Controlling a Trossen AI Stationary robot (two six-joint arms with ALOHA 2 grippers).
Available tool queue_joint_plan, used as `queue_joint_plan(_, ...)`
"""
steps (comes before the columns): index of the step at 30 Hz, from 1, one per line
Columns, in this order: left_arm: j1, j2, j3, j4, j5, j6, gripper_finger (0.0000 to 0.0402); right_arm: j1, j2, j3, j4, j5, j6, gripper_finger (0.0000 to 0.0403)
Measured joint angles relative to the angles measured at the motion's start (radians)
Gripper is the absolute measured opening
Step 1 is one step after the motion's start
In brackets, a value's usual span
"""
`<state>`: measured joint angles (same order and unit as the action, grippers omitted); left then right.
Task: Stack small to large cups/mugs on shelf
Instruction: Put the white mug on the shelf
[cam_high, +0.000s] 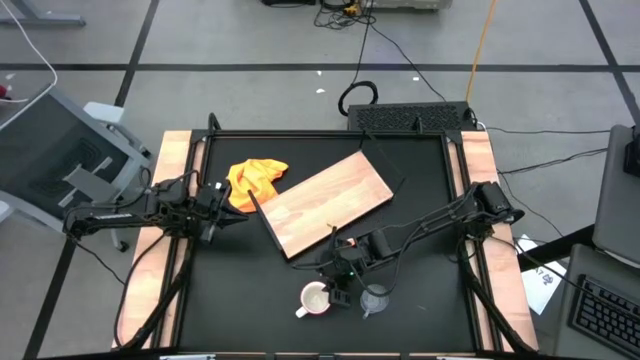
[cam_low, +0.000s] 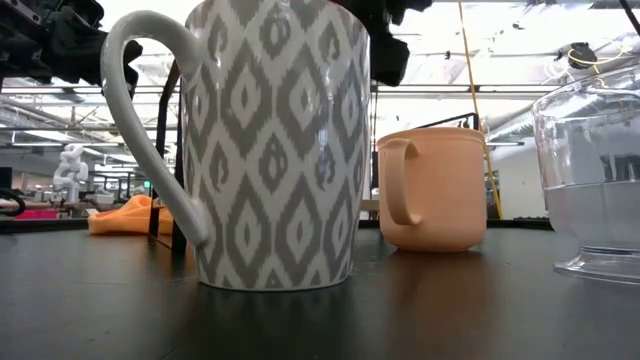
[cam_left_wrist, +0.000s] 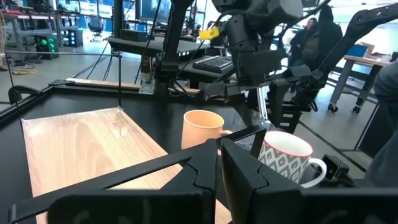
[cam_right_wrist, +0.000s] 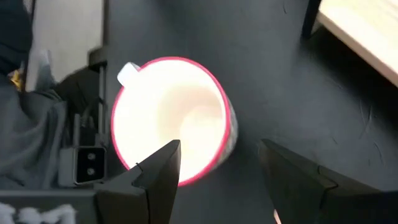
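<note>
High view: overhead, straight down, far. Low view: tabletop level, inches from white mug (cam_low: 275, 140). Left wrist view: level across board (cam_left_wrist: 81, 143), from nine o'clock. Right wrist view: close above that mug, shared by all.

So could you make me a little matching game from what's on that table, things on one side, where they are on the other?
Things:
1. patterned white mug
2. glass cup
3. yellow-orange cloth
4. wooden board

Places:
a. crumpled by the board's far left corner
b. lying flat, mid-table
c. under the open right gripper
d. near edge, right of the white mug

Pairs: 1-c, 2-d, 3-a, 4-b
</note>
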<state>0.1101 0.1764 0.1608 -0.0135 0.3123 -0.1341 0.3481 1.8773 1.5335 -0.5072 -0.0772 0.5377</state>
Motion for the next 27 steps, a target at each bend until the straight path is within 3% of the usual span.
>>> queue_joint_plan(27, 0.000, 0.000, 0.000, -0.014, 0.000, 0.003, 0.0026, 0.001, 0.044, 0.000, 0.029, -0.001, -0.005, 0.0208)
